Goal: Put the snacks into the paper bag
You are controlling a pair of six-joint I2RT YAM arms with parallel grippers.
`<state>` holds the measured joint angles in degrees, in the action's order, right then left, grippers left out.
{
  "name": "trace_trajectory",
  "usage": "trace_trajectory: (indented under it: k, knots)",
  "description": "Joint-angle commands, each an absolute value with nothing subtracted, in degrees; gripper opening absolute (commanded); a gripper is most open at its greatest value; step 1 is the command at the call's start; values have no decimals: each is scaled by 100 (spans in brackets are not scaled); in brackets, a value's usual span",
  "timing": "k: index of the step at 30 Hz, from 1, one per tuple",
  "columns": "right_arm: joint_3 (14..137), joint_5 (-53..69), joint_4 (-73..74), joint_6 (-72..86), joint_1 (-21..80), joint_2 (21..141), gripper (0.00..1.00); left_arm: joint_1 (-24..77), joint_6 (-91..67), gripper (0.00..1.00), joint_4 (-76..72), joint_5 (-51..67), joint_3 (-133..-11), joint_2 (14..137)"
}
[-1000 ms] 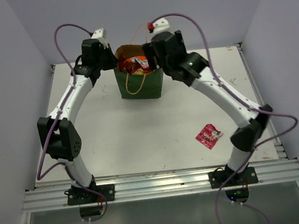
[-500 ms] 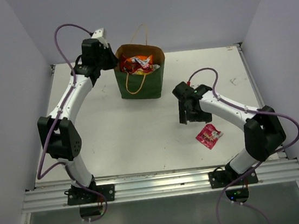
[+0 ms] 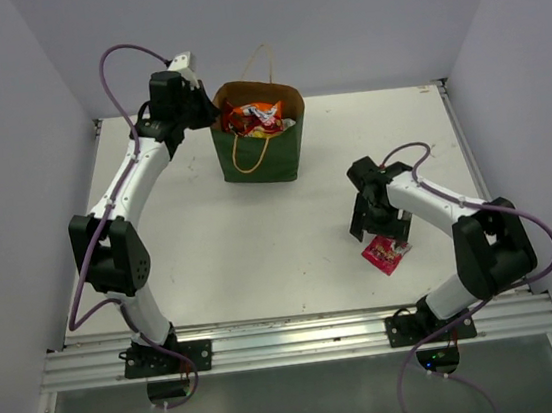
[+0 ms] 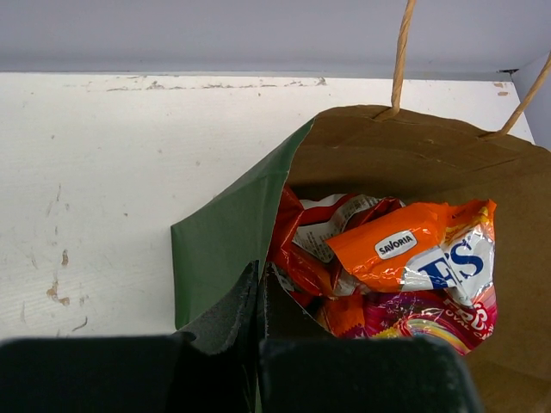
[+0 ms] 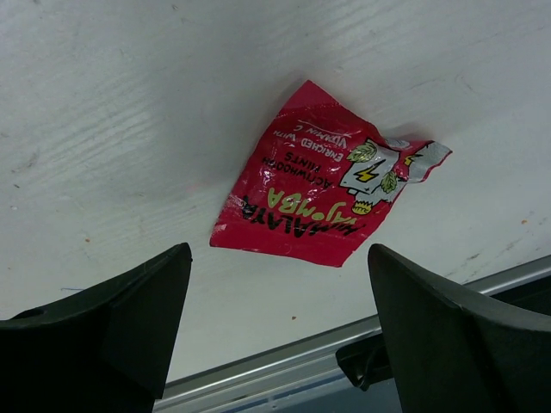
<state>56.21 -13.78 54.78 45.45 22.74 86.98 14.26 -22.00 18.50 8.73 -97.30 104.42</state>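
Note:
The dark green paper bag [image 3: 260, 156] stands upright at the back middle of the table, with several snacks [image 3: 257, 118] inside. My left gripper [image 3: 206, 114] is shut on the bag's left rim. In the left wrist view its fingers [image 4: 232, 310] pinch the green wall [image 4: 219, 237], and orange and red packets [image 4: 413, 245] lie inside. The pink packet [image 3: 384, 253] lies flat on the table at the front right. My right gripper [image 3: 380, 234] is open and empty just above it. In the right wrist view the packet [image 5: 318, 194] lies beyond the gripper [image 5: 277, 258], between the lines of its spread fingers.
An aluminium rail [image 3: 293, 340] runs along the table's near edge, in front of the pink packet, and shows in the right wrist view [image 5: 284, 366]. The bag's back tan cord handle stands above its rim, and the front one hangs down. Grey walls close the table on three sides.
My right arm has swung from over the bag down to the front right and now hovers open over the pink packet. The left gripper still holds the bag's rim.

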Motion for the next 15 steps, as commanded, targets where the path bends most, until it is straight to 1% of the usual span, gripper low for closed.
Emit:
trace_trajectory:
  k: [1,6,10,15]
  knots:
    - [5459,-1195,5300,4746,2215,8464,87,1380,-2320,0,1521,1116,-9861,10389]
    - [5256,-1108,5089,4711,2110,8595,86,1380,-2364,0,1494,1169,-9853,10433]
    - [5072,-1011,4905,4693,1969,8648,82,1362,-2347,0,1520,1143,-9861,10406]
    - [4835,-984,4738,4667,1767,8675,80,1310,-2338,0,1538,1134,-9844,10397]
